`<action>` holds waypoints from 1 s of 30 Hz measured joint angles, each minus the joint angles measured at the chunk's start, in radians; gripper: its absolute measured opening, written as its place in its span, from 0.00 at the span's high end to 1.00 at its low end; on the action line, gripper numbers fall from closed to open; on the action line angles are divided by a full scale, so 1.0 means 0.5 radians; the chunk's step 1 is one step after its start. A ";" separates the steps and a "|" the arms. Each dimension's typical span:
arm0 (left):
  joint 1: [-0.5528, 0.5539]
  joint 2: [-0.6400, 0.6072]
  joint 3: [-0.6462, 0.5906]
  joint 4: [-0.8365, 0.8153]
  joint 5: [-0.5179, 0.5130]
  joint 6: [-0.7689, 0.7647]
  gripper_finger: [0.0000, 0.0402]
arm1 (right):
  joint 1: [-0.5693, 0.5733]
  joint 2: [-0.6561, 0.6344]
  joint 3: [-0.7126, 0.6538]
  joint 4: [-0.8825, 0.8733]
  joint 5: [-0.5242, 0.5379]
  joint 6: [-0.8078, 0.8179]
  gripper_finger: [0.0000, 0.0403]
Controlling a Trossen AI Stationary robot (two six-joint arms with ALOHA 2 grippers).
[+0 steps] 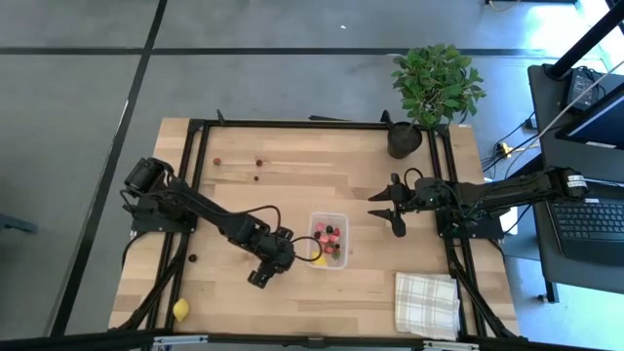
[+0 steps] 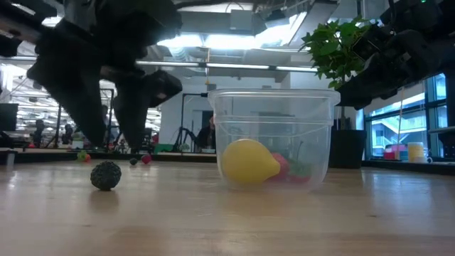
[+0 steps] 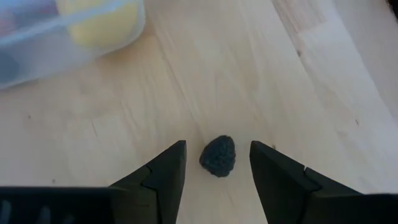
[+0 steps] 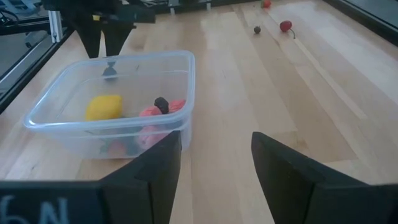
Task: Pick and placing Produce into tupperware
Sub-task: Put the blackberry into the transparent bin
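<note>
Blackberry (image 3: 218, 155), small and dark, sits on the wooden bench (image 1: 292, 302) right between the two fingers of the left claw (image 3: 217, 165), which hangs open over it with a gap showing on each side of the berry; neither finger touches it. From the low view the same berry (image 2: 105, 175) rests on the bench beneath the dark mass of that claw (image 2: 117, 139). From above, the left claw (image 1: 261, 276) is low over the bench, with the clear tupperware (image 1: 329, 216) just beyond it on the side away from its arm.

Inside the tub lie a yellow lemon-like piece (image 2: 248, 162) and several red and pink bits (image 4: 151, 113), with a few dark berries among them.

Across the tub, the right claw (image 1: 386, 209) hangs apart from everything, its fingers spread and holding nothing; in the right wrist view the tub (image 4: 74, 127) lies ahead of its own fingers (image 4: 155, 168).

More produce lies loose well away from both claws: a second yellow piece (image 1: 180, 309) near the bench's front edge in front of the left arm, a few small red and dark berries (image 1: 257, 163) toward the far side, and one dark bit (image 1: 192, 258) beside the left arm. A potted plant (image 1: 405, 138) stands behind the right claw, and a white checked cloth (image 1: 426, 302) lies near the front edge on the right arm's side.
</note>
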 joint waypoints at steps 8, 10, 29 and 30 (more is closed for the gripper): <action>-0.003 0.000 -0.100 0.118 0.002 -0.002 0.57 | 0.000 0.000 -0.001 0.000 0.000 0.003 0.51; -0.003 0.000 -0.116 0.131 0.002 -0.003 0.57 | 0.000 0.000 -0.001 0.000 0.000 0.004 0.51; -0.003 -0.002 -0.313 0.502 0.049 -0.001 0.57 | 0.000 0.000 -0.002 -0.001 0.000 0.000 0.51; -0.004 -0.002 -0.324 0.511 0.050 -0.004 0.57 | -0.001 0.000 -0.002 -0.001 0.000 -0.002 0.51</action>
